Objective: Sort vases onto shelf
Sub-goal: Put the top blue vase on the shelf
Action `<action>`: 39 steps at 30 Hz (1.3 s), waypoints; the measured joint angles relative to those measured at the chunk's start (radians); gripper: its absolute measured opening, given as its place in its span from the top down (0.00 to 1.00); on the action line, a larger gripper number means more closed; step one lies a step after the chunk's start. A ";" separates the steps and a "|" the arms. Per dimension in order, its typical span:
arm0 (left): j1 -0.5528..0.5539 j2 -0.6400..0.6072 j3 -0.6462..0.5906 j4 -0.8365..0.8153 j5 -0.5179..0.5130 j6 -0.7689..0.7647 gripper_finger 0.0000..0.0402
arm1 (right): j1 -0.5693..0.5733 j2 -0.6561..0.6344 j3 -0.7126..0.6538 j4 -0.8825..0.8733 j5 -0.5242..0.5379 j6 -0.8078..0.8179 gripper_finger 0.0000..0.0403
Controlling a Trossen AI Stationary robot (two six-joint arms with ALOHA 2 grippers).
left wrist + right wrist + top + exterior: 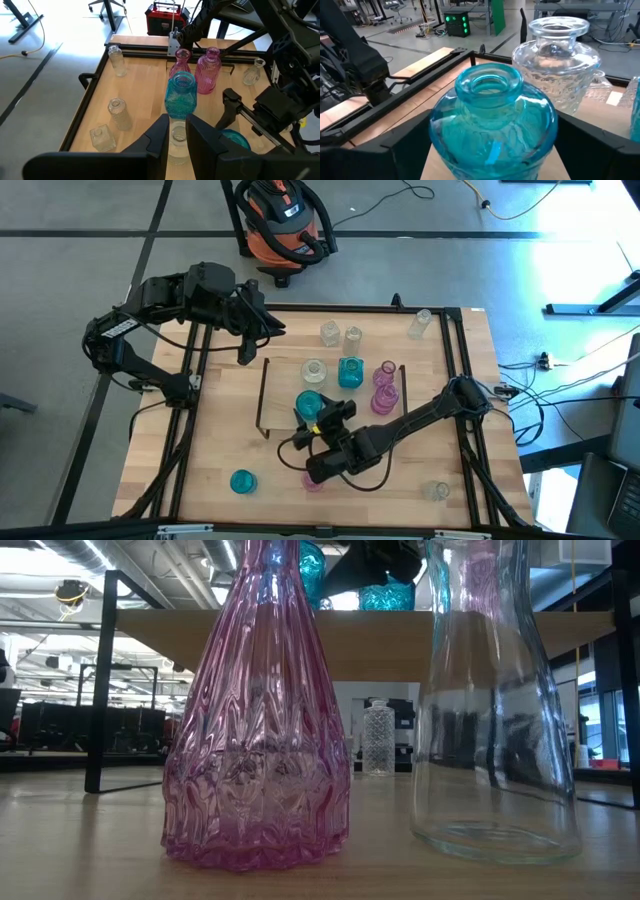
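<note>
The shelf [283, 392] stands mid-table. On it are a clear vase [314, 370], a squarish teal vase [350, 373] and two pink vases [385, 376]. My right gripper [314, 413] reaches in from the near right and is shut on a round teal vase [492, 120] at the board's near-left part. Whether that vase's base rests on the board is hidden. My left gripper [245, 352] hovers nearly closed over the table's far left, touching nothing. Other vases stand on the table: clear ones [330, 333] at the far side, a teal one [243, 481] near. My right gripper has the round teal vase pinched between its two fingers at the widest part of the belly [437, 132]. One finger [407, 142] is on each side. The fingers come in about level, from the table's near right. The vase stands upright in the hold.
A pink vase [258, 730] and a clear vase [495, 720] stand close to the low camera at the table's near edge. Black rails [455, 350] border the table. A clear vase [421, 323] stands at the far right corner. An orange shop vacuum [283, 220] sits on the floor beyond.
</note>
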 joint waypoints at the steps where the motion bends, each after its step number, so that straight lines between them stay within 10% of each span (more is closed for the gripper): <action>1: 0.000 0.000 0.000 0.000 0.000 0.000 0.86 | 0.000 0.000 0.000 0.011 -0.001 0.000 0.10; 19: 0.000 0.000 0.000 0.033 0.000 -0.006 0.86 | 0.006 -0.011 0.267 -0.298 -0.021 -0.025 0.10; 28: 0.000 -0.004 0.000 0.033 0.056 -0.006 0.86 | -0.052 -0.011 0.459 -0.412 -0.382 -0.183 0.13; 39: 0.000 -0.012 0.000 0.026 0.081 -0.008 0.86 | -0.177 -0.035 0.561 -0.533 -0.720 -0.158 0.51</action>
